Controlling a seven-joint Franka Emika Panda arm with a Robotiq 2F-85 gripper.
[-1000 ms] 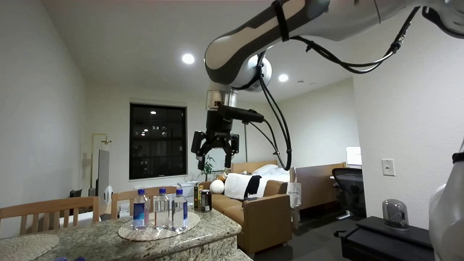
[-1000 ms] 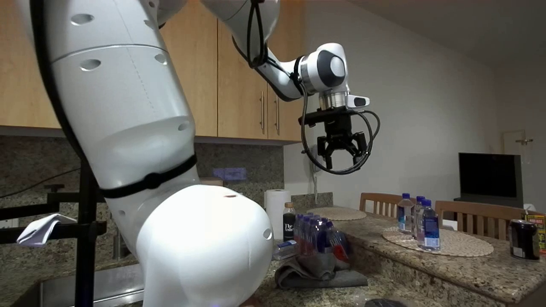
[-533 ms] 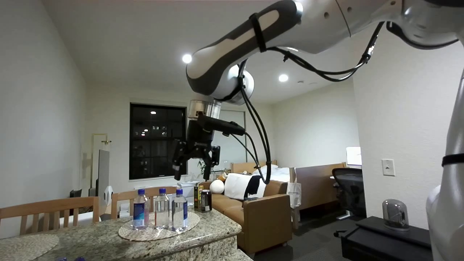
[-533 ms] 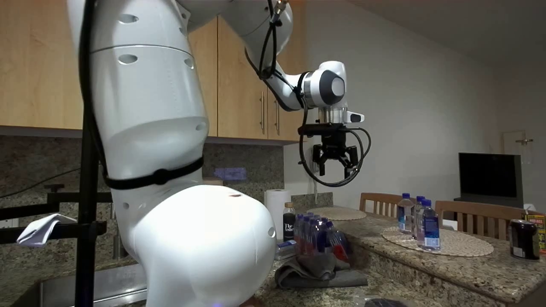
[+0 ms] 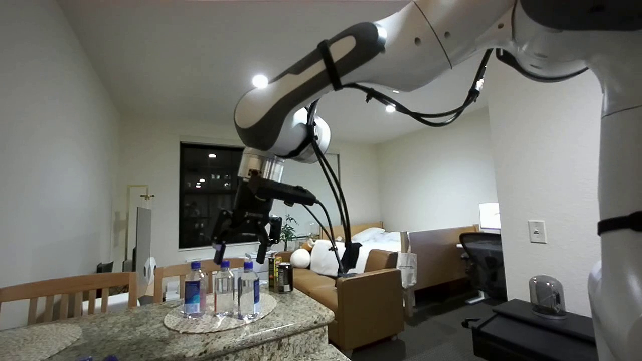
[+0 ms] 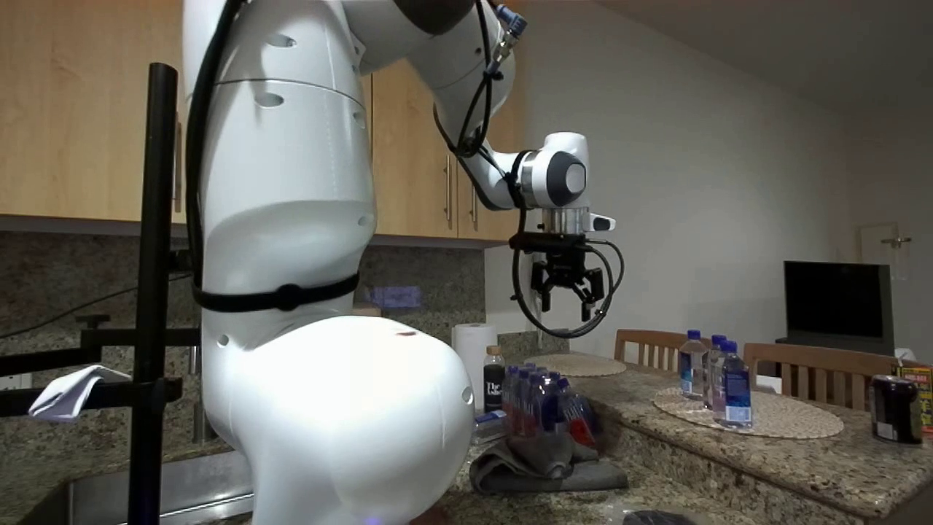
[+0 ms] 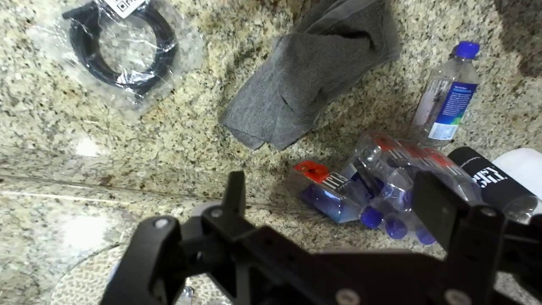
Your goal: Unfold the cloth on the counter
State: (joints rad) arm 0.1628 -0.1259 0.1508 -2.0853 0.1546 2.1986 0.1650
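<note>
A grey cloth (image 7: 300, 80) lies bunched and folded on the lower part of the speckled stone counter (image 7: 199, 110). In an exterior view the cloth (image 6: 561, 477) sits in front of a pack of bottles, with one flat flap to the right. My gripper (image 7: 332, 190) is open, with nothing between its fingers. It points down, high above the counter. In the wrist view its fingers lie below the cloth, over the bottle pack and the step of the counter. The gripper shows in both exterior views (image 5: 239, 255) (image 6: 566, 306), apart from everything.
A pack of water bottles (image 7: 381, 182) stands beside the cloth, with a single bottle (image 7: 449, 97) lying near it. A bagged black coil (image 7: 82, 42) lies on the cloth's other side. Three bottles (image 6: 736, 386) stand on a round mat on the raised ledge, near a black can (image 6: 895, 408).
My gripper has moved down, and leftward in both exterior views, with the arm swinging along. Its fingers have stayed open. The cloth and bottles have not moved.
</note>
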